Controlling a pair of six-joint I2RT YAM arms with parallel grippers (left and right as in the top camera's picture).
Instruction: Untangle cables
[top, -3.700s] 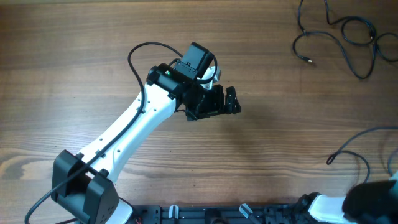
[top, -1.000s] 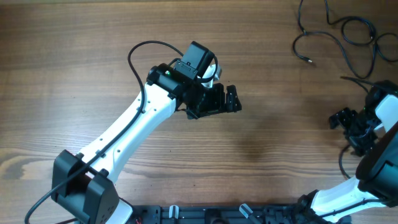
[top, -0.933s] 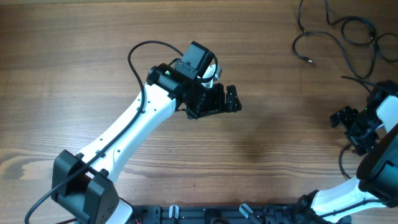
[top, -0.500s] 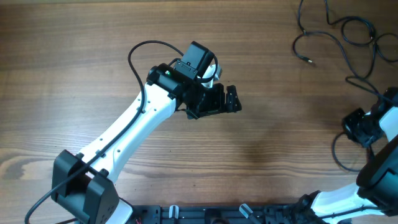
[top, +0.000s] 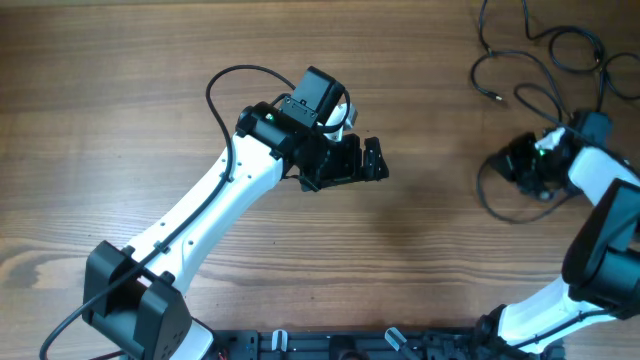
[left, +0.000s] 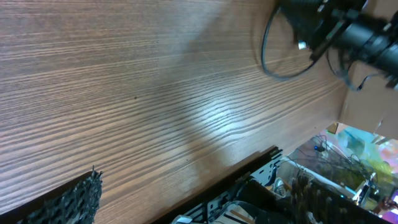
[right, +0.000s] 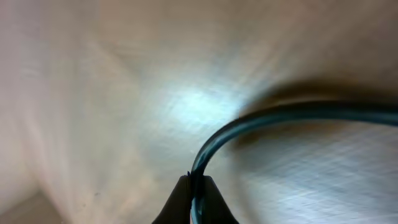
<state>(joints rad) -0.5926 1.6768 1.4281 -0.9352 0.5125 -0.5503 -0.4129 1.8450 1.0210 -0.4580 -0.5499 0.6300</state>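
- My right end effector is pressed fully together. The wrist view shows its fingertips pinching a black cable right at their very ends.
- From that pinch the black cable climbs, then bends off to the right across the wrist view, just over the blurred worktop.
- From overhead, the held cable drops out of the end effector as an open loop lying on the worktop, directly below and beside the fingers.
- The other cables lie as loose curling strands in the far right corner of the worktop, near the right end effector. One small plug end points to the right, and I can't tell whether these strands join the loop I'm holding.
- My left end effector is spread as wide as it goes and holds nothing. Its textured fingers sit at the bottom corners of its wrist view.
- It hangs over bare wood near the middle of the worktop, well apart from every cable. In its own view the held loop sits far off at the upper right.
- The only writing I can make out is too small to read.
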